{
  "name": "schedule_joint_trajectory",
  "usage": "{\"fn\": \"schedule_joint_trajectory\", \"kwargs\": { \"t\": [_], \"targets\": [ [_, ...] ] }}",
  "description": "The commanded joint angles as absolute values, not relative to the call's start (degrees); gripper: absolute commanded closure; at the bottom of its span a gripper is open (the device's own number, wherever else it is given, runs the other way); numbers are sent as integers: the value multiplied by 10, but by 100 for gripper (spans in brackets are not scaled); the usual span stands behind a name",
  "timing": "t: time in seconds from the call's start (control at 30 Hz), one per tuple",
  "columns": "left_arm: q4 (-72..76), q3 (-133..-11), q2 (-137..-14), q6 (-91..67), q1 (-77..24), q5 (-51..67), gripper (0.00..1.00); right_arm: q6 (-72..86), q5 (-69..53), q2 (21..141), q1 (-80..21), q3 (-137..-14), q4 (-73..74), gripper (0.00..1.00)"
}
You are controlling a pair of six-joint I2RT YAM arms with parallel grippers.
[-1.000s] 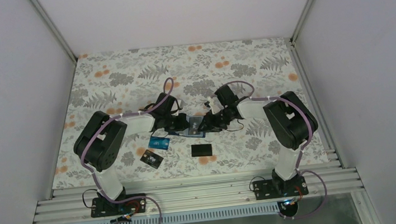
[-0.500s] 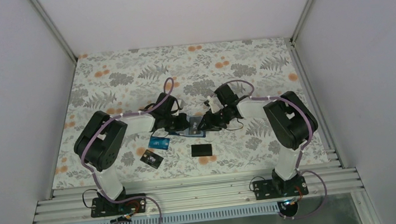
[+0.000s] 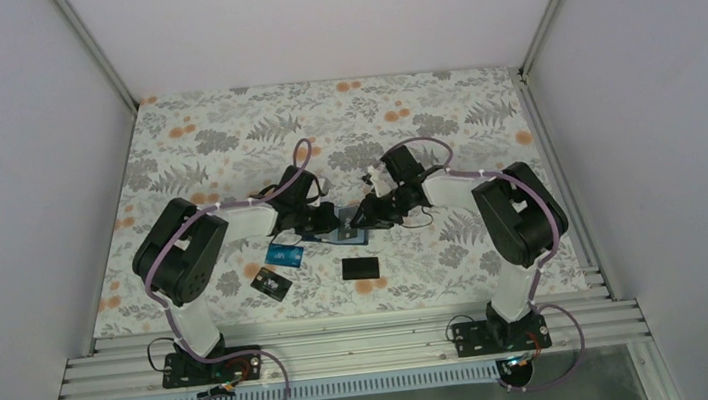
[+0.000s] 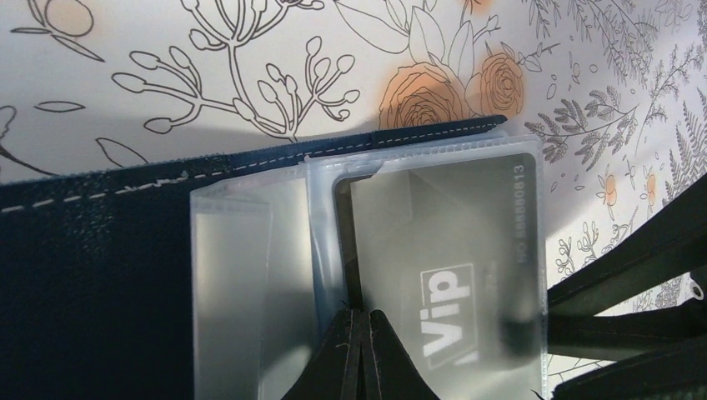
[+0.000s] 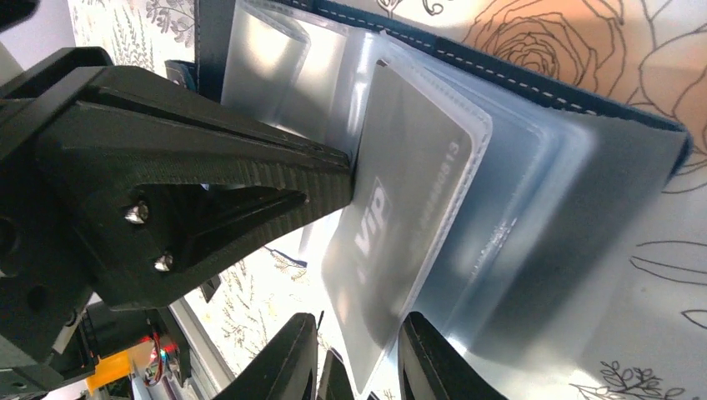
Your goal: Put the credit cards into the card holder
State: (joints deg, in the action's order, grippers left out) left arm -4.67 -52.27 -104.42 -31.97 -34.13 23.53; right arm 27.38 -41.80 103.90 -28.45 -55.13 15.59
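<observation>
The card holder (image 3: 344,224) lies open mid-table, its navy cover (image 4: 83,275) on the left and its clear sleeves (image 5: 517,192) fanned out. A grey-black credit card marked VIP (image 4: 450,275) (image 5: 400,208) sits inside one sleeve. My left gripper (image 4: 361,321) (image 3: 318,222) is shut, its tips resting on that sleeve's inner edge. My right gripper (image 5: 358,362) (image 3: 364,216) is open at the sleeve's other end, with the card's end between its fingers. A teal card (image 3: 286,256), a black marked card (image 3: 271,285) and a plain black card (image 3: 362,267) lie nearer on the table.
The floral cloth (image 3: 223,144) covers the table. White walls with aluminium posts (image 3: 533,39) close it in, and a rail (image 3: 347,347) runs along the near edge. Both arms meet over the holder, close together.
My right gripper has edged a little upward. My left gripper and the loose cards have stayed put.
</observation>
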Motion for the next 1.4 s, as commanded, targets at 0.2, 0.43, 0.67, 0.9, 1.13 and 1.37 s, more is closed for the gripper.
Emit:
{"fn": "schedule_joint_trajectory", "kwargs": {
  "t": [0.2, 0.43, 0.67, 0.9, 1.13, 1.37],
  "targets": [
    [-73, -515, -1051, -324, -352, 227, 98, 257, -431, 1055, -304, -584, 164, 73],
    [-74, -516, -1031, -329, -352, 236, 98, 257, -426, 1066, -314, -606, 172, 73],
    [-91, -519, -1003, -337, -352, 221, 98, 255, -420, 1076, -323, -626, 186, 72],
    [-123, -525, -964, -338, -351, 195, 98, 256, -415, 1092, -333, -642, 195, 72],
    [-160, -518, -909, -341, -347, 154, 98, 257, -408, 1110, -349, -674, 210, 71],
    [-189, -476, -827, -342, -331, 126, 98, 262, -401, 1134, -372, -711, 228, 66]
  ]
}}
